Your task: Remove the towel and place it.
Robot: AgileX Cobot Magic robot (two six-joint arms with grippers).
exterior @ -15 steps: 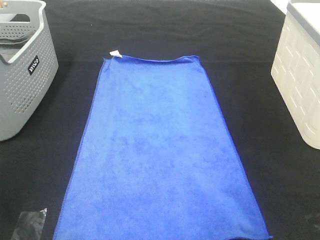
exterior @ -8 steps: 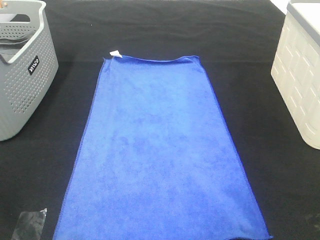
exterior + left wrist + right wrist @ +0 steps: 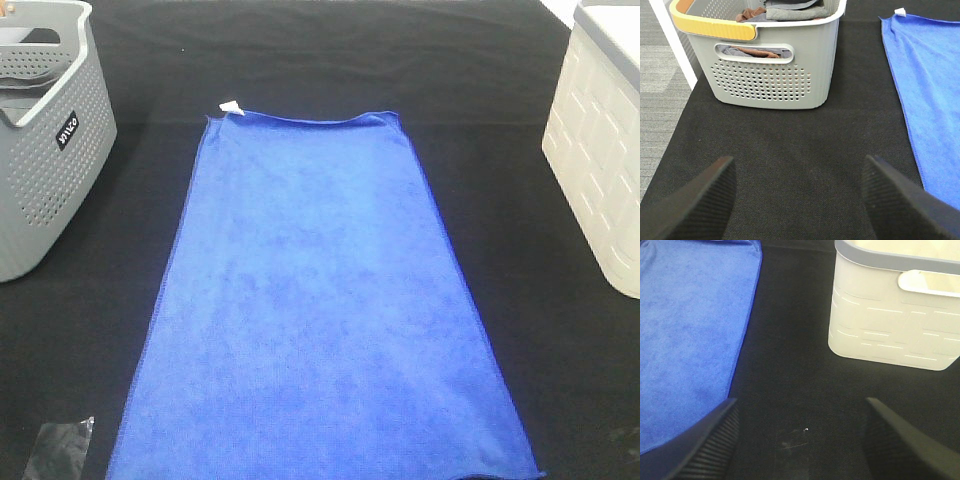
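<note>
The royal-blue towel lies spread flat on the black table, its small white tag at the far left corner. It also shows in the left wrist view and the right wrist view. My left gripper is open and empty over bare black cloth between the grey basket and the towel's edge. My right gripper is open and empty over black cloth between the towel and the cream basket. Neither gripper touches the towel. Neither gripper shows in the exterior high view.
The grey perforated basket at the far left holds brown and grey cloths. The cream basket stands at the far right. A dark plastic scrap shows at the bottom left corner. Grey floor lies beyond the table's left edge.
</note>
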